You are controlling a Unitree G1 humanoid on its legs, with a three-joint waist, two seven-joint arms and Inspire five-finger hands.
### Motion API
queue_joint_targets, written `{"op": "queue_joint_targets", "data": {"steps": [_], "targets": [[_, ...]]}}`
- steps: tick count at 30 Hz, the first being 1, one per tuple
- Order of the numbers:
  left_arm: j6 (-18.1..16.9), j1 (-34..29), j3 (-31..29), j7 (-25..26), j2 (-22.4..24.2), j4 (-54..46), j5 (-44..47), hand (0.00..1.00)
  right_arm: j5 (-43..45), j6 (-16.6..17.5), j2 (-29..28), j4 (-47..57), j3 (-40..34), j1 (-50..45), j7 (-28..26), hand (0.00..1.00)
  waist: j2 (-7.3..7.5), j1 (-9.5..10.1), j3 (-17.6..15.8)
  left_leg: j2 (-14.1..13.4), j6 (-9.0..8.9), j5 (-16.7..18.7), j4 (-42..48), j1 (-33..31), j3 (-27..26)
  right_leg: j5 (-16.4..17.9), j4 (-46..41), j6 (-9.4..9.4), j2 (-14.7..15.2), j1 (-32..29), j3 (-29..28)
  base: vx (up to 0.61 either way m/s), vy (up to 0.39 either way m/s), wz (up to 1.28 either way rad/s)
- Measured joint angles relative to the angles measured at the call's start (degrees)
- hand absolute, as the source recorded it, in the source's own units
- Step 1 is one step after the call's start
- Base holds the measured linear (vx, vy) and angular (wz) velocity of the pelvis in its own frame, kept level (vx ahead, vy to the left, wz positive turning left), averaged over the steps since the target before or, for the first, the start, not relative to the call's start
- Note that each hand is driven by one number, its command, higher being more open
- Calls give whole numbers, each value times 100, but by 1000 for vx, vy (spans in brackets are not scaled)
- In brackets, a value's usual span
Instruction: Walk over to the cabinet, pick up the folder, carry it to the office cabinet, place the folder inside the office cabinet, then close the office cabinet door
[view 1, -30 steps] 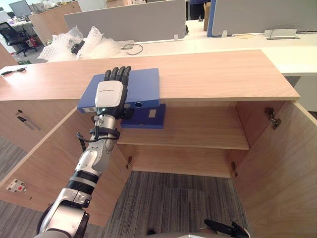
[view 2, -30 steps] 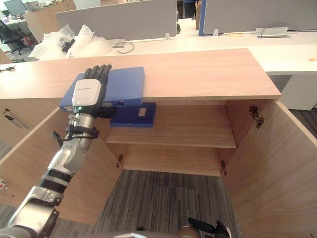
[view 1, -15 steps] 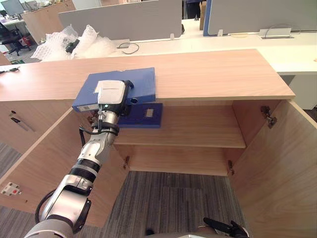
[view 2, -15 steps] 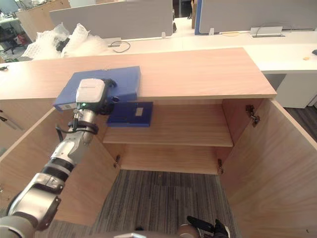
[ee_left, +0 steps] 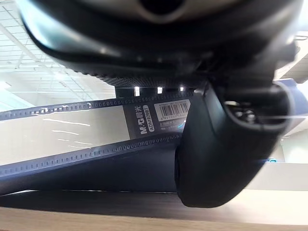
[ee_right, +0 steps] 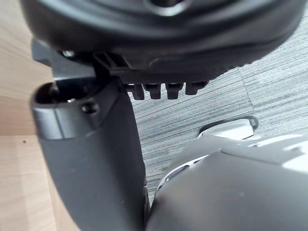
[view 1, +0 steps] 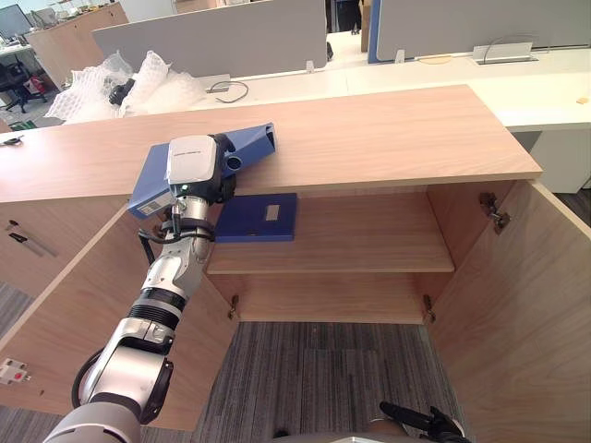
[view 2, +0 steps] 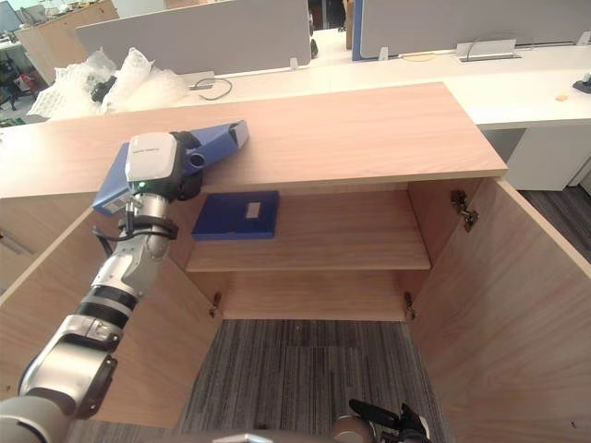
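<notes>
Over the cabinet top (view 1: 388,129), the left robot hand (view 1: 194,166) is gripping the tilted blue folder (view 1: 254,140); lifting it clear is calling for a firm squeeze.

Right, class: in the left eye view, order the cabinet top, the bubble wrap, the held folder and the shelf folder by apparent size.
1. Cabinet top.
2. Bubble wrap and the held folder, in the left hand: too alike to rank, as the hand hides part.
3. Shelf folder.
</notes>
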State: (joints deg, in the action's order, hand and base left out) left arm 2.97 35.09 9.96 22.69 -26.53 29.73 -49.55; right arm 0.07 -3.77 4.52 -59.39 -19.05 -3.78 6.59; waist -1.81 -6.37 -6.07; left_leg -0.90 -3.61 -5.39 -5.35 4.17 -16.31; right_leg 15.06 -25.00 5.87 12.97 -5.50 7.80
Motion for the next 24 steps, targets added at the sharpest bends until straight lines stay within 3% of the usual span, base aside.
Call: {"op": "queue_joint_targets", "data": {"steps": [5, 12, 19, 24], "targets": [[-17, -323, -86, -2, 2, -425, 68, 0, -1, -55, -9, -1, 13, 2, -31, 100, 30, -6, -19, 2, 43, 50, 0, 74, -9, 46, 1, 8, 0, 69, -4, 0, 0, 0], [-169, -1287, -268, 25, 25, -1866, 280, 0, -4, -117, -18, -10, 26, 13, -31, 100, 87, 9, -46, 25, 48, 102, 4, 90, 9, 97, 58, 30, 22, 143, 26, 6, 4, 2], [-445, -1997, -556, 350, 693, -3168, 586, 0, -3, -118, -51, -126, 56, 30, 9, 100, 234, 160, -66, 45, 48, 102, 16, 79, 12, 98, 39, 35, 43, 144, 26, -20, 2, 0], [-911, -2262, -809, 410, 1189, -3778, 2016, 0, -4, -125, -95, -153, 51, -29, 24, 100, 346, 286, 19, 48, 57, 96, 3, 91, 13, 94, 21, 42, 49, 148, 33, -59, 3, 2]]}}
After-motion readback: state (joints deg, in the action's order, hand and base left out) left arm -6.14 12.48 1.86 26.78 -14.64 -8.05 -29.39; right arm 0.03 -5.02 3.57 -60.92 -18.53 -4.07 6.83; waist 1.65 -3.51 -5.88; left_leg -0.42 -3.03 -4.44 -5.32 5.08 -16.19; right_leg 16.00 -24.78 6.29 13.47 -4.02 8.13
